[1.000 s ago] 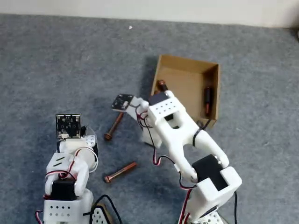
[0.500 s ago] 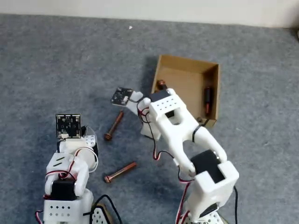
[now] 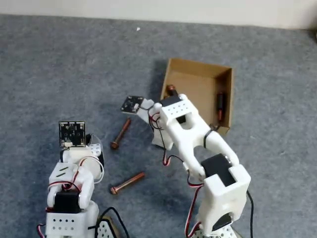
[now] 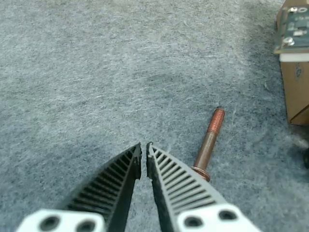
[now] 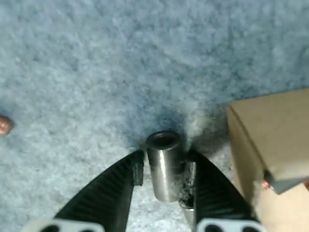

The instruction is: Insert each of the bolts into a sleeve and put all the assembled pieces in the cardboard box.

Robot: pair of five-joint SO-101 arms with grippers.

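My right gripper (image 5: 164,166) is part open around a grey metal sleeve (image 5: 164,150), upright on the carpet beside the cardboard box (image 5: 270,140). In the high view the right arm (image 3: 181,124) bends down at the box's (image 3: 225,74) left wall. Two assembled pieces lie inside the box, one (image 3: 220,106) along the right wall and one (image 3: 171,90) at the left wall. Two copper bolts rest on the carpet, one (image 3: 120,134) left of the right arm, the other (image 3: 128,183) nearer the arm bases. My left gripper (image 4: 144,147) is shut and empty, with a bolt (image 4: 208,145) close beside it.
Grey carpet (image 3: 74,64) covers the whole work area, with open room to the left and far side. A pale wall edge (image 3: 158,10) runs along the back. The right arm's wires (image 3: 166,166) hang near the loose bolts.
The right arm's elbow has swung a little to the left and its wrist has shifted slightly by the box. The left arm and both bolts have kept still.
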